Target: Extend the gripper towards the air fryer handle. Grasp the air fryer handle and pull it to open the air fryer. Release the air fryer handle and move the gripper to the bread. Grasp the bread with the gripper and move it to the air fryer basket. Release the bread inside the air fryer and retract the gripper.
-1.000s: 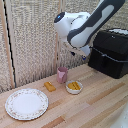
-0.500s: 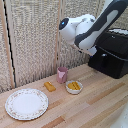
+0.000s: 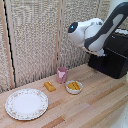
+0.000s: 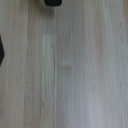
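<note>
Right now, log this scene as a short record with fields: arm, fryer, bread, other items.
arm: white, raised above the counter, in front of the air fryer
claw: fingertips not visible in the exterior view; open
air fryer: black, at the exterior view's right
bread: on the wooden table, untouched
pink cup: upright, behind the bread
white bowl: holds yellow-orange chunks
plate: nothing on it
</note>
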### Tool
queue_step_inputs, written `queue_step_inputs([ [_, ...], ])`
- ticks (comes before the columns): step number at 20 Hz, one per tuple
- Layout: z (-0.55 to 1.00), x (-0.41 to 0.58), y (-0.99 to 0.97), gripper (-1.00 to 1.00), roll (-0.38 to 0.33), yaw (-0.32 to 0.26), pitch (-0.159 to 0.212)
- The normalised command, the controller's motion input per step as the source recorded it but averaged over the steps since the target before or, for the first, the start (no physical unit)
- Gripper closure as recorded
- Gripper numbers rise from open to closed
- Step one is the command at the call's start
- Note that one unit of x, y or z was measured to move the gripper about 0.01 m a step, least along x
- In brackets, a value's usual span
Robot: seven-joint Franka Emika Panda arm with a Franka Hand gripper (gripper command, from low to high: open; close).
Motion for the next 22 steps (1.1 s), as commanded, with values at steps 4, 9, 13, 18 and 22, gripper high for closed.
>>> queue_step_inputs([
  [4,-0.21,0.000,-0.70,-1.00,0.001,0.149,-0.041],
  [9,-0.13,0.040,-0.66,-1.00,0.028,0.141,-0.029],
  [13,0.00,0.097,-0.58,-1.00,0.051,0.114,-0.018],
  [18,0.00,0.000,-0.58,-1.00,0.022,0.101,0.000],
  [22,0.00,0.000,-0.55,-1.00,0.010,0.112,0.000],
])
